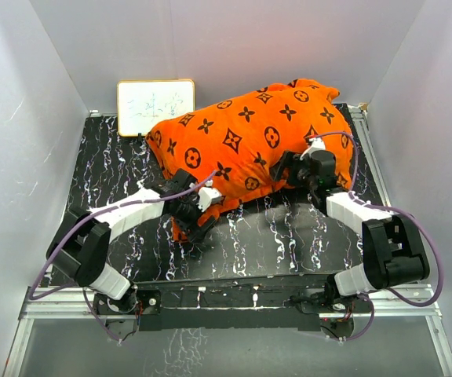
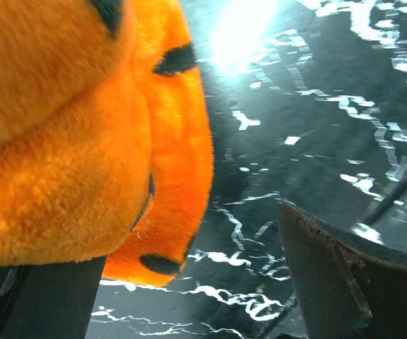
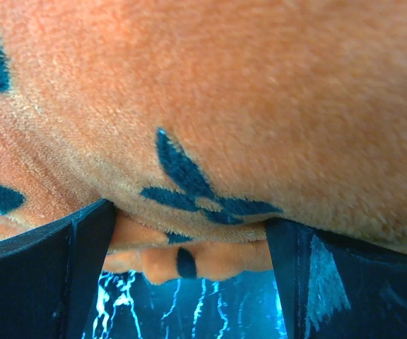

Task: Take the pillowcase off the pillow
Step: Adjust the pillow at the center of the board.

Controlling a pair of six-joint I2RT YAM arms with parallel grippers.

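The orange pillowcase with dark brown motifs lies plump across the back middle of the table. The pillow is hidden inside it. My left gripper sits at the pillowcase's near left corner. In the left wrist view the gripper is open wide, and the orange corner drapes over the left finger and hangs partly into the gap. My right gripper presses into the pillowcase's near right edge. In the right wrist view its jaws stand wide apart, with a folded hem of the orange fabric between them.
A small framed whiteboard leans against the back wall at the left, touching the pillowcase's far left end. The black marble tabletop lies between the pillow and the arm bases. White walls close in on three sides.
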